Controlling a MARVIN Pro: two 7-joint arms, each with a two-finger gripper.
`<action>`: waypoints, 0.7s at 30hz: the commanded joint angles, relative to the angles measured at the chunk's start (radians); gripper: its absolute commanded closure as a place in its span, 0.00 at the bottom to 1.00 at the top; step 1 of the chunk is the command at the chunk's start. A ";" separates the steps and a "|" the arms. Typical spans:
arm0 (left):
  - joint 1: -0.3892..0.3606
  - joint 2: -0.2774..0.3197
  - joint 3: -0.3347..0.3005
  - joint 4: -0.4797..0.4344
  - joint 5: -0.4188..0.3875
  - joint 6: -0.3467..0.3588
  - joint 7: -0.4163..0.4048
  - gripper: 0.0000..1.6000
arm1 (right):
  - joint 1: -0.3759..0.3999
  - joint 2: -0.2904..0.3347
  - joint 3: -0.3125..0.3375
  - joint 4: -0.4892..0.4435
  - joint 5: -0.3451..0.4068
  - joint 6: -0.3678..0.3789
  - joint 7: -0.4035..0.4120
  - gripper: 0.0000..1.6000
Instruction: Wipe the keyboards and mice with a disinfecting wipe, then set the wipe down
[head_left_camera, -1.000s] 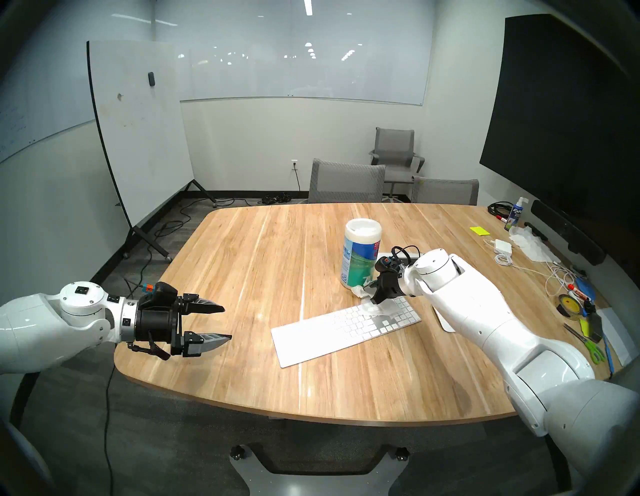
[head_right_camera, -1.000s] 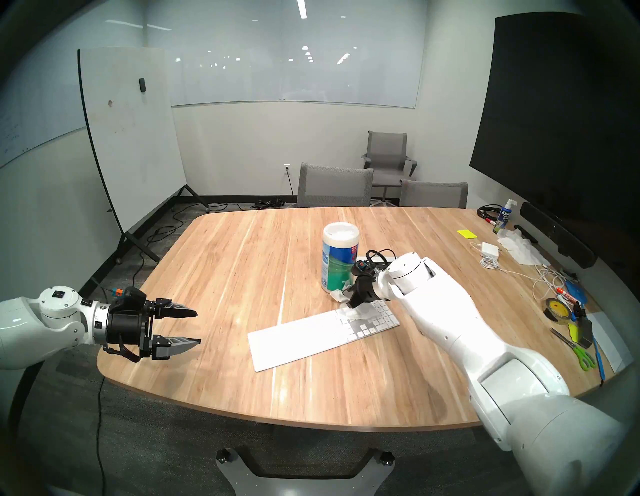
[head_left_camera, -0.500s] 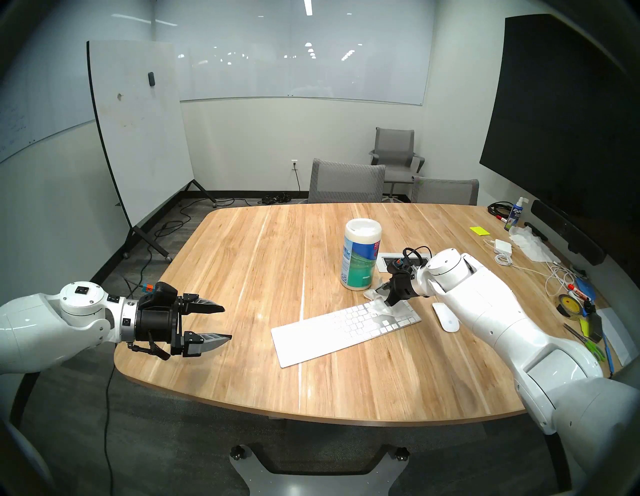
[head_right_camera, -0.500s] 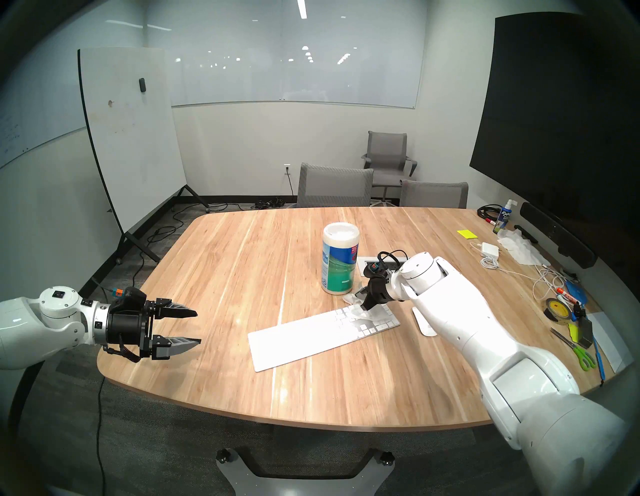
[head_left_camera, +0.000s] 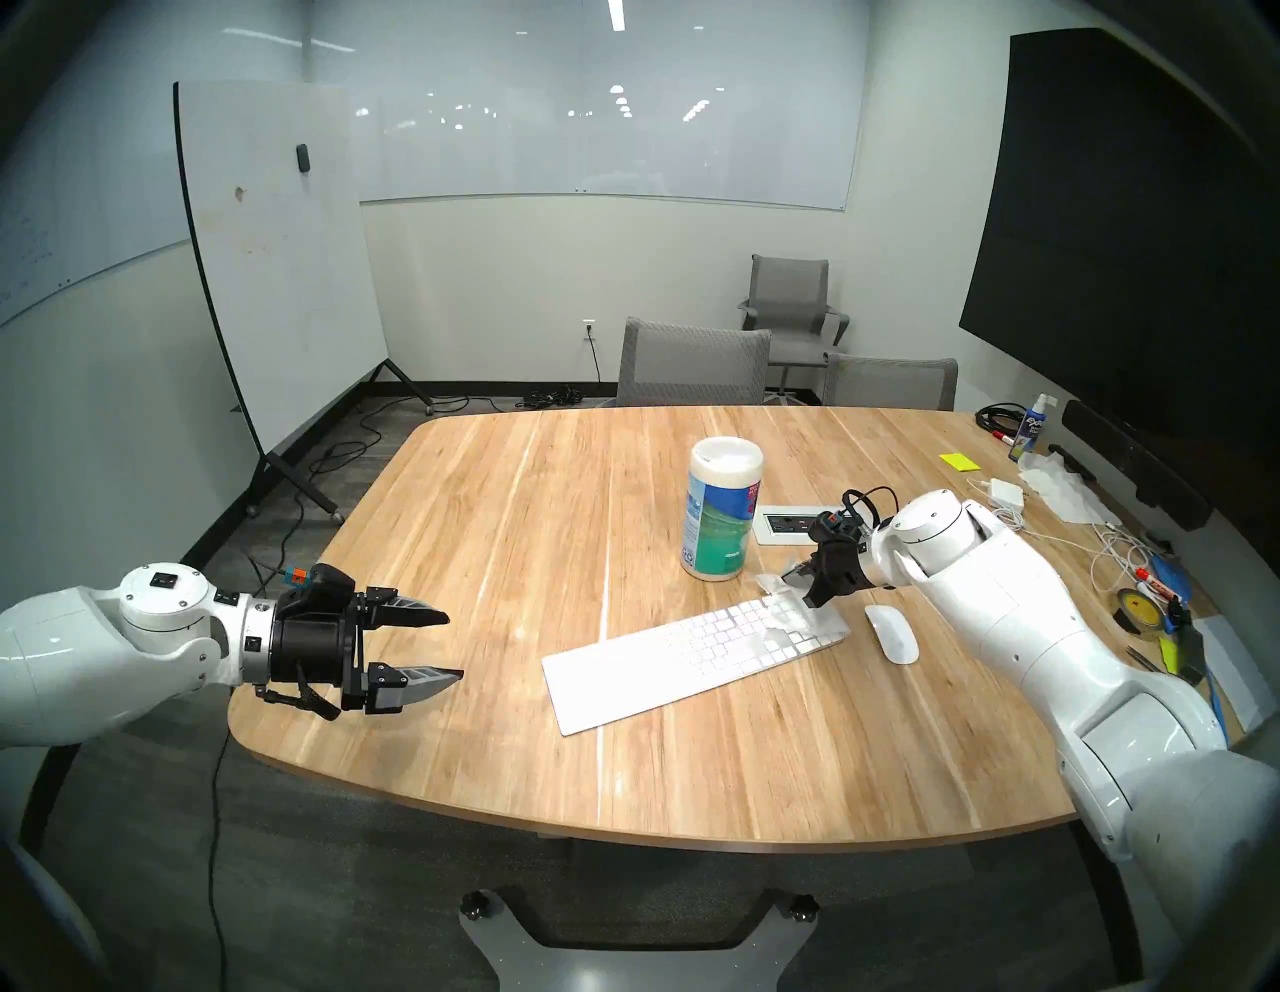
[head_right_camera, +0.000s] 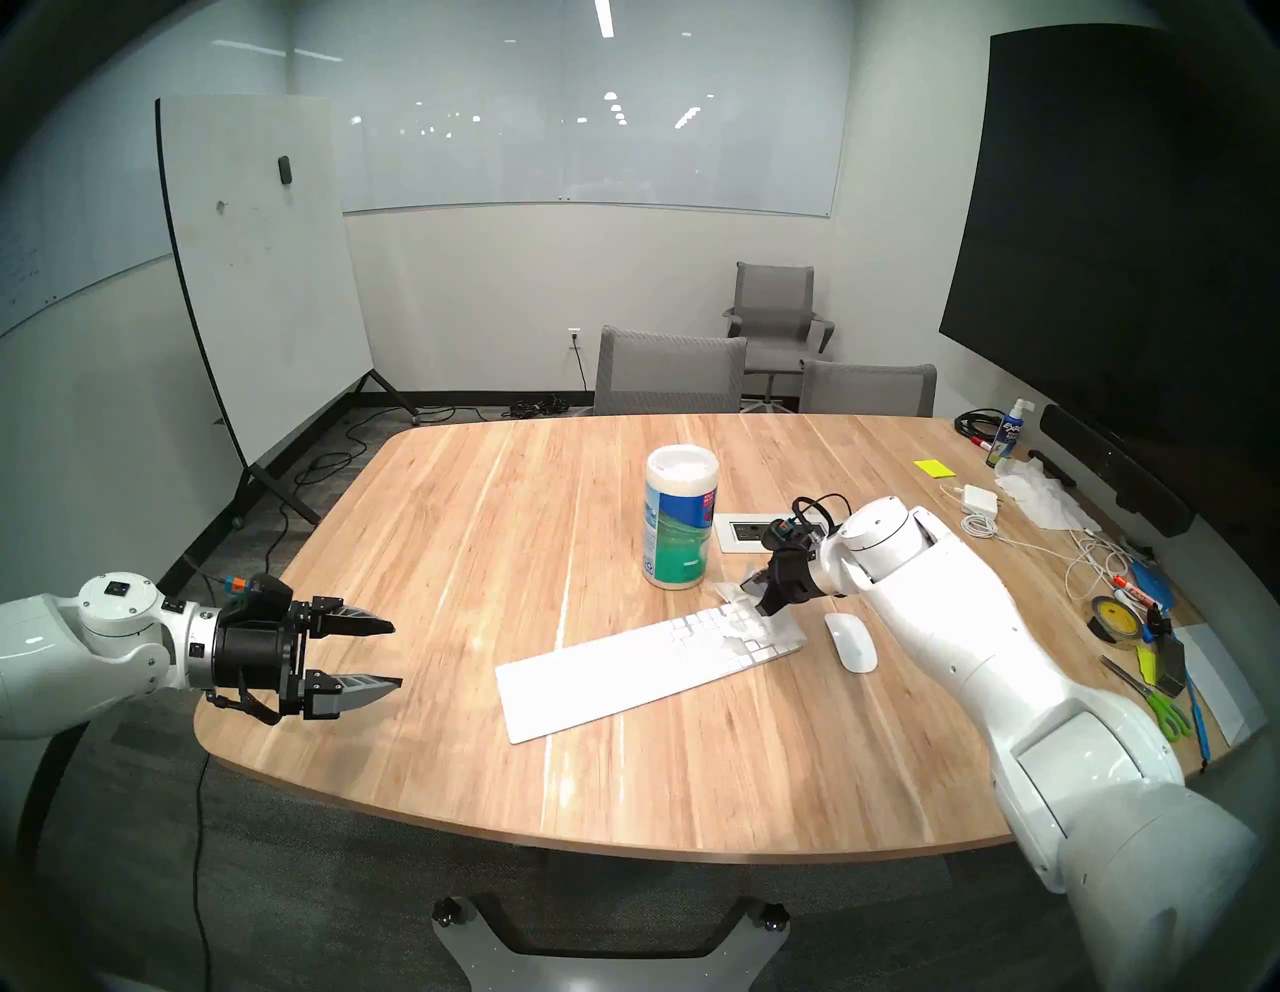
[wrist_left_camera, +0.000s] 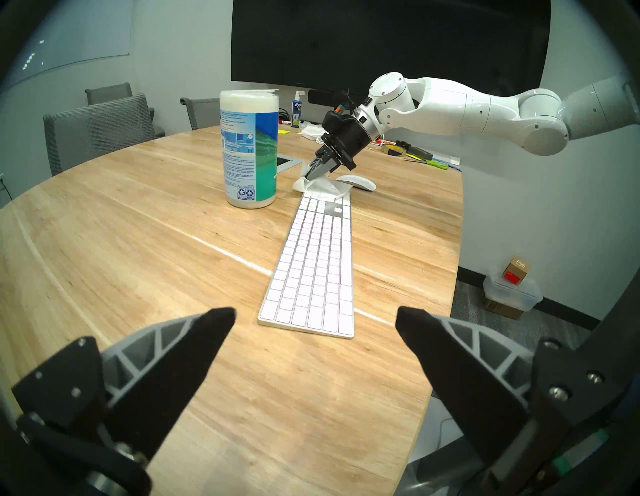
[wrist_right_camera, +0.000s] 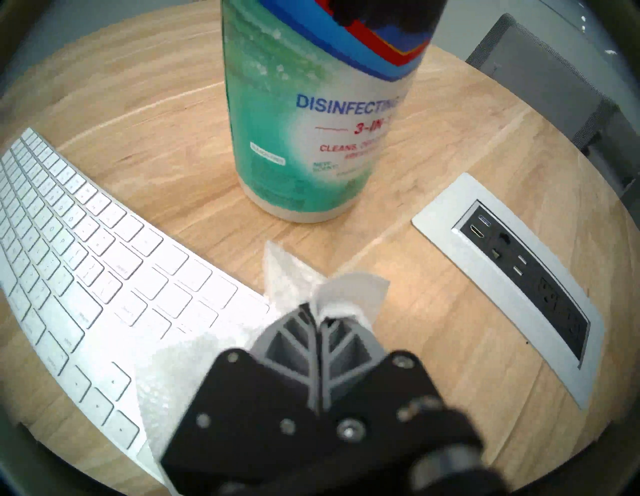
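Now the right hand, clenched on the wipe, sits at the keyboard's number-pad end; the mouse lies just beyond on the table, far from the released left hand.

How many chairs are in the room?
3: two chairs at the table's far edge, one chair by the back wall. More may be hidden.

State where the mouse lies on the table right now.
In the head views the mouse lies on the table's right side, just beyond the keyboard's number-pad end and beside the right arm.
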 joint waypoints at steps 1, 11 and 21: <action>-0.010 0.000 -0.010 -0.004 -0.004 -0.003 -0.001 0.00 | 0.010 0.074 0.036 -0.047 0.020 -0.003 0.041 1.00; -0.010 0.000 -0.009 -0.004 -0.004 -0.004 -0.001 0.00 | 0.003 0.117 0.074 -0.067 0.035 -0.002 0.078 1.00; -0.011 0.000 -0.008 -0.004 -0.004 -0.004 -0.001 0.00 | 0.028 0.121 0.088 -0.025 0.019 -0.015 0.065 1.00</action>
